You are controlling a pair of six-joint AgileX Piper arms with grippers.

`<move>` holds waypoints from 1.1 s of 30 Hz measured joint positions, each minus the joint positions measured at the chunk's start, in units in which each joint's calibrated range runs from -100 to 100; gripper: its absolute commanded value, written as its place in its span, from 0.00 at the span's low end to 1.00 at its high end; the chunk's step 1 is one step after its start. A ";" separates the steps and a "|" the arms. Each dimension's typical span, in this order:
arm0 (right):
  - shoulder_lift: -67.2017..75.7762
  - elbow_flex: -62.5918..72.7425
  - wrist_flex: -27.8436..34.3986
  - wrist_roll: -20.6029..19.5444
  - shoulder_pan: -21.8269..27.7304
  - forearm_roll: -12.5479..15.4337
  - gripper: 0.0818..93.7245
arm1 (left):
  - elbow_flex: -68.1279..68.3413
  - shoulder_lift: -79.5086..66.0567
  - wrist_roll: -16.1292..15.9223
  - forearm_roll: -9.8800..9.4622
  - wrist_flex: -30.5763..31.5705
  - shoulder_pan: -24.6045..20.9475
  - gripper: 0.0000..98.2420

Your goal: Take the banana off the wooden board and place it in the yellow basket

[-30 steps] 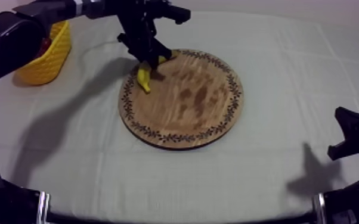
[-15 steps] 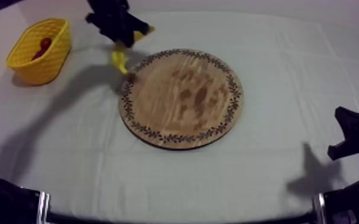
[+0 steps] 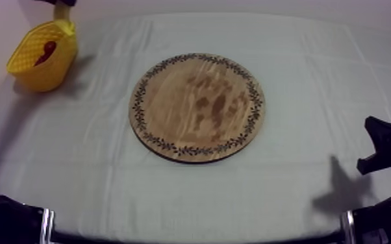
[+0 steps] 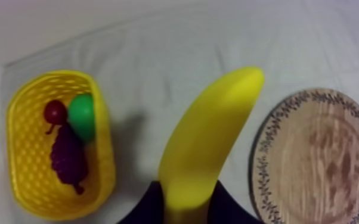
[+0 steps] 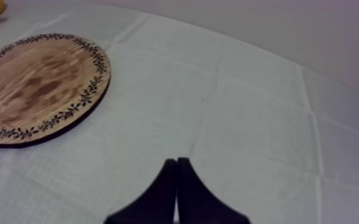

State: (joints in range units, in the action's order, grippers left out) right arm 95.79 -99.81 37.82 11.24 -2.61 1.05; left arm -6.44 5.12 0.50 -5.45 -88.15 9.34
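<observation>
Top view first: the round wooden board (image 3: 197,107) lies mid-table on the grey-white cloth (image 3: 302,195). The yellow basket (image 3: 58,63) stands well apart from it at the far left corner, with a small red fruit (image 3: 47,50) inside. Just over the basket's far rim, a pale end of the banana (image 3: 62,11) pokes in from the edge. The right gripper (image 3: 377,144) sits low at the table's right side, well apart from the board.

Left wrist view: the left gripper (image 4: 188,207) is clamped on the banana's near end, one black finger on each side. The banana is held up above the cloth, between basket and board, touching neither. From here you can see the basket holds the small red fruit, a green pear (image 4: 84,116) touching it, and a bunch of grapes (image 4: 68,159) just beside them.

Right wrist view: the right gripper's fingers lie pressed together as a narrow wedge over the cloth, with the board lying near, ahead of them.
</observation>
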 measured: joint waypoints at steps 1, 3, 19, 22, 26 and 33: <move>0.00 0.00 0.00 0.00 0.00 0.00 0.00 | -0.16 0.00 -0.30 0.00 0.00 -0.59 0.12; 0.00 0.00 0.00 0.00 0.00 0.00 0.00 | -0.51 0.62 -0.93 0.16 0.00 -2.11 0.12; 0.00 0.00 0.00 0.00 -0.07 0.00 0.00 | -4.99 9.11 -4.68 1.57 0.05 -11.34 0.27; 0.00 0.00 0.00 0.00 -0.07 0.00 0.00 | -5.16 10.96 -4.97 1.71 -0.05 -12.32 0.38; 0.00 0.00 0.00 0.00 -0.07 0.00 0.00 | -4.62 12.18 -5.10 1.76 0.06 -12.63 0.53; 0.00 0.00 -0.04 0.00 -0.07 0.00 0.00 | -1.83 10.45 -4.73 1.35 0.45 -12.90 0.74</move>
State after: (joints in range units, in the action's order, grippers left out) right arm 95.79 -99.81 37.79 11.24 -2.68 1.05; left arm -8.27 15.57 -4.23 -4.10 -87.70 -3.56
